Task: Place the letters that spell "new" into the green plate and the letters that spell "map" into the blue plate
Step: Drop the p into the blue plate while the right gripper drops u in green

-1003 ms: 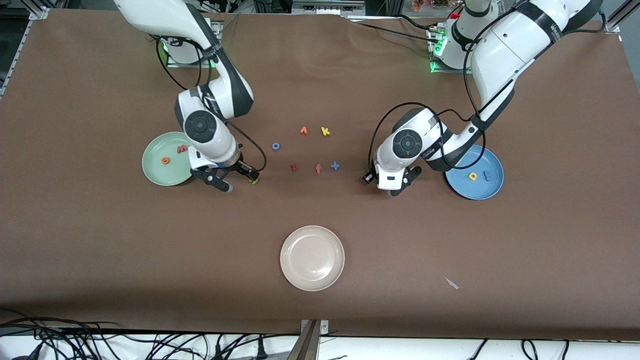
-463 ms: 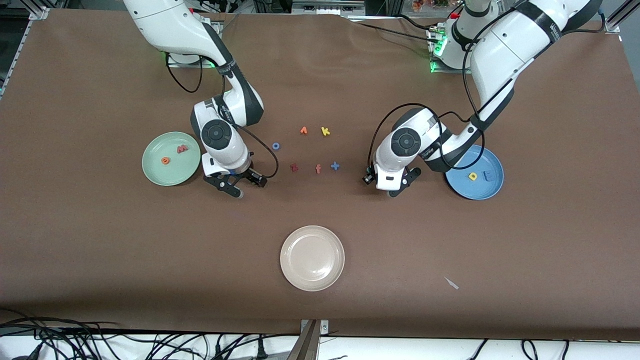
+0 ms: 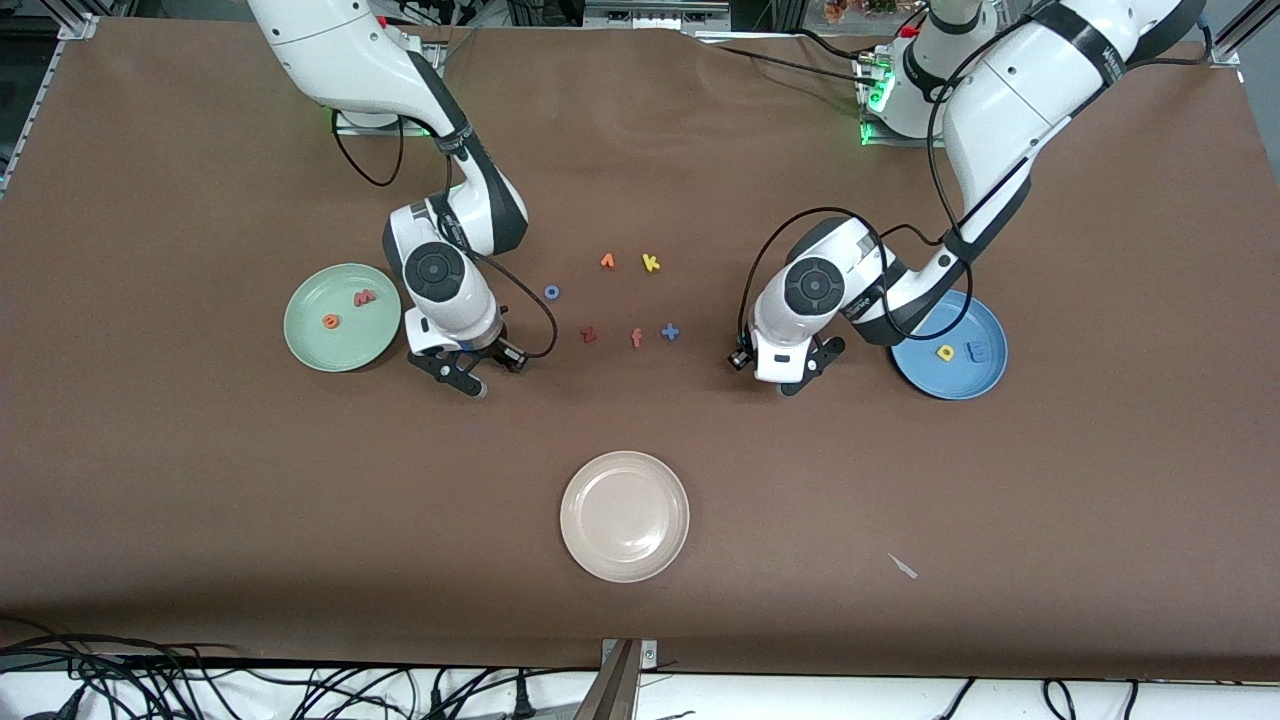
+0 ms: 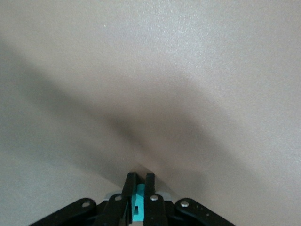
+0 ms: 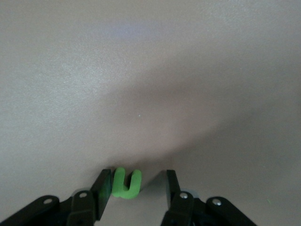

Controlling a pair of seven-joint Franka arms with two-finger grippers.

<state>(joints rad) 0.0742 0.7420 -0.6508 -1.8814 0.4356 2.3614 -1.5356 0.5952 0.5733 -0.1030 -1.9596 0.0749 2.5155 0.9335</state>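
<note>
In the left wrist view the teal p is clamped upright between the shut fingers of my left gripper. That gripper is low at the table beside the blue plate. The plate holds the yellow a and blue m. My right gripper is low beside the green plate, which holds the orange e and salmon w. In the right wrist view the green n lies on the table inside the open right gripper. It touches one finger, with a gap to the other.
Loose letters lie mid-table between the arms: a blue o, an orange letter, a yellow k, a dark red z, an orange-pink f and a blue plus. A cream-white plate sits nearer the camera.
My right gripper came down beside the green plate, over the green n, and its fingers narrowed. My left gripper closed on the teal p and stayed in place.
</note>
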